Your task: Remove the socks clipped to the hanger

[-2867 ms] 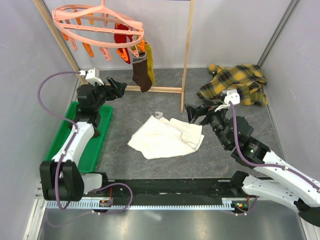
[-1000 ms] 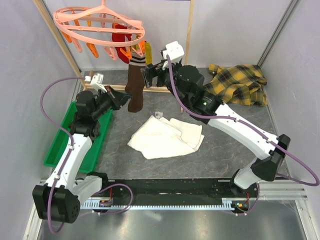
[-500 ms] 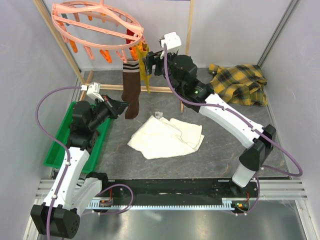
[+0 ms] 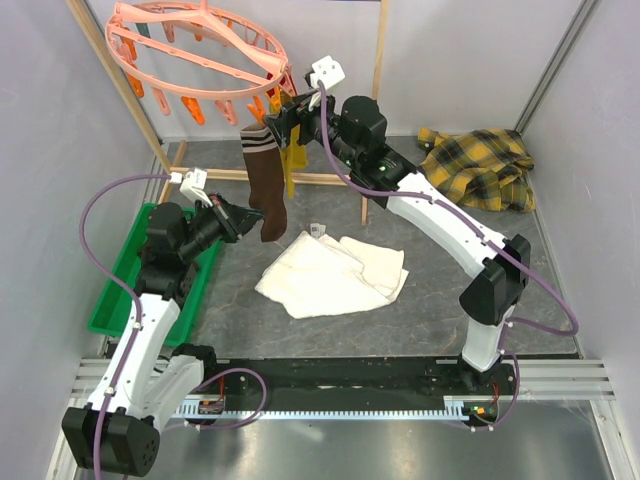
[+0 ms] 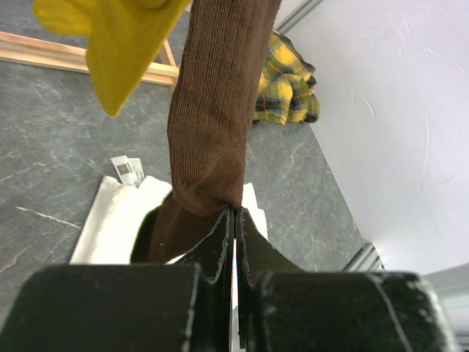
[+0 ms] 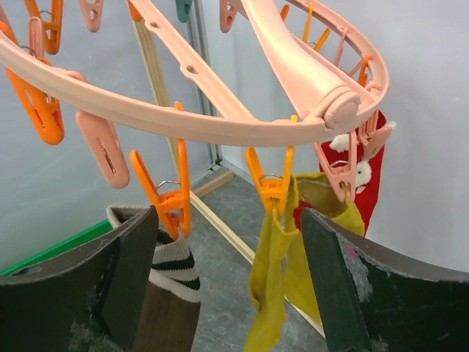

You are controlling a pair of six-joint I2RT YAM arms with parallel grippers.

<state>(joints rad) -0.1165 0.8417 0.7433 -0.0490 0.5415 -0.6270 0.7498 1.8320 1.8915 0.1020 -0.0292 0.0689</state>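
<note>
Left gripper (image 5: pixel 234 220): fingers pressed together, pinching the toe end of the brown sock (image 5: pixel 220 110), which hangs from the hanger (image 6: pixel 205 121). Right gripper (image 6: pixel 227 286): jaws spread wide, holding nothing, parked just under the hanger rim.

Between my right fingers sit two orange clips. One (image 6: pixel 172 205) bites the brown sock's striped cuff. The other (image 6: pixel 270 187) holds the yellow sock (image 6: pixel 264 293). Red sock (image 6: pixel 370 176) hangs just right of those, next to my right finger.

Only label in sight is a small tag (image 5: pixel 127 169) at the towel (image 5: pixel 110 213) edge. It looks like a barcode, print too small to read.

Hanger rides tilted. Rack (image 4: pixel 380 50) post stands just beside my right arm, and its floor bar runs behind the socks. Towel lies on the floor below the brown sock. Shirt (image 4: pixel 475 165) is heaped in the far right corner, well apart. Green tray (image 4: pixel 110 300) sits under my left arm, against the left wall. There is bare floor between towel and shirt.
</note>
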